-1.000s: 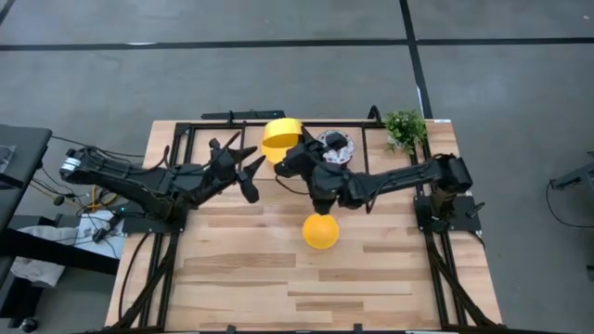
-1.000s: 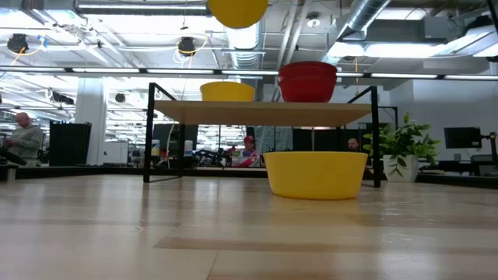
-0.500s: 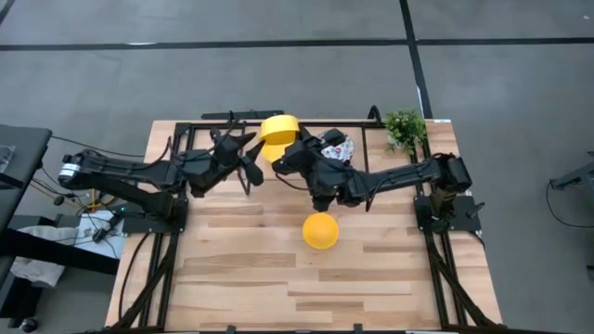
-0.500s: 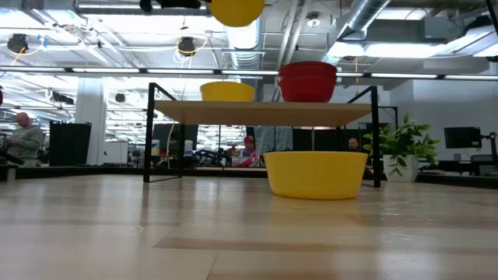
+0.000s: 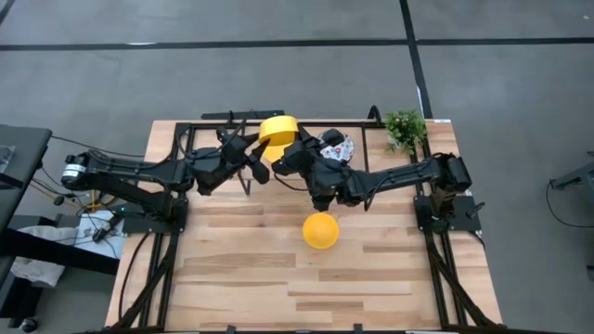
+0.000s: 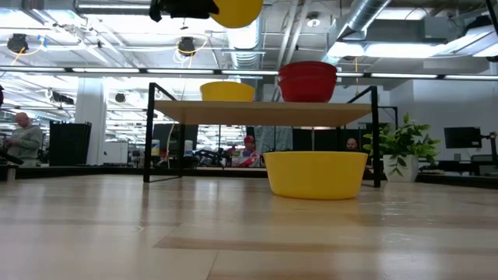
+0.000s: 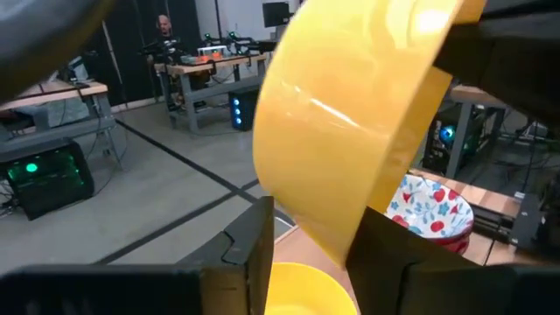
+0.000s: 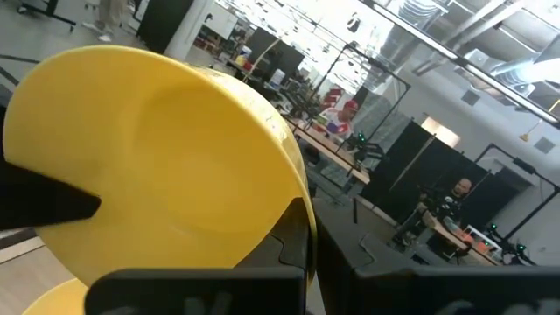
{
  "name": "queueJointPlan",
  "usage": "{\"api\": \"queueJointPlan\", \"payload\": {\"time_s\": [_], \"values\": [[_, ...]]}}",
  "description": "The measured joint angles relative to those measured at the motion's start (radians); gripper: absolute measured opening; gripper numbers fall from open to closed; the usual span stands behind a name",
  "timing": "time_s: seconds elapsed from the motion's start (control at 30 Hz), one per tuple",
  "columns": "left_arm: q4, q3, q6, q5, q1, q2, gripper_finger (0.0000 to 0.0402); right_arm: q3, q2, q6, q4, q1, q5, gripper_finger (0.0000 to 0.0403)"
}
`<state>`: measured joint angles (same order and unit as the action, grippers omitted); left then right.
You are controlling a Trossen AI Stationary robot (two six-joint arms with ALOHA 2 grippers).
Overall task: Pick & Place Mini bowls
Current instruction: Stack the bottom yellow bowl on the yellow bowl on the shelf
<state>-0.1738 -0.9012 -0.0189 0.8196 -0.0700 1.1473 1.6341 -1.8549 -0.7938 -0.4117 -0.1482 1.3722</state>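
Yellow mini bowl: airborne, upper centre of high view, above the shelf. Right gripper jaws clenched on its rim; left gripper jaws straddling the opposite rim, grip uncertain. Step: handover. Next: left secures, right lets go.

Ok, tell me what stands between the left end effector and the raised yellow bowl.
Nothing visible does: the left end effector already straddles the yellow bowl's rim, while the right end effector is shut on its opposite edge.

Yellow bowl on wooden table
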Motion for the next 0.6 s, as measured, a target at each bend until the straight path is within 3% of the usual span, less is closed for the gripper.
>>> {"api": "queueJointPlan", "payload": {"time_s": [0.3, 0.5, 0.6], "values": [[-0.016, 0.0, 0.004, 0.017, -0.002, -0.002, 0.0072, 0.0, 0.0, 0.001, 0.013, 0.0, 0.006, 0.0], [-0.037, 0.0, 0.011, 0.05, 0.001, -0.003, 0.0017, 0.0, 0.0, 0.003, 0.013, -0.001, 0.007, 0.0], [-0.041, 0.0, 0.012, 0.06, 0.001, -0.003, 0.0012, 0.0, 0.0, 0.004, 0.014, -0.001, 0.002, 0.0001]]}}
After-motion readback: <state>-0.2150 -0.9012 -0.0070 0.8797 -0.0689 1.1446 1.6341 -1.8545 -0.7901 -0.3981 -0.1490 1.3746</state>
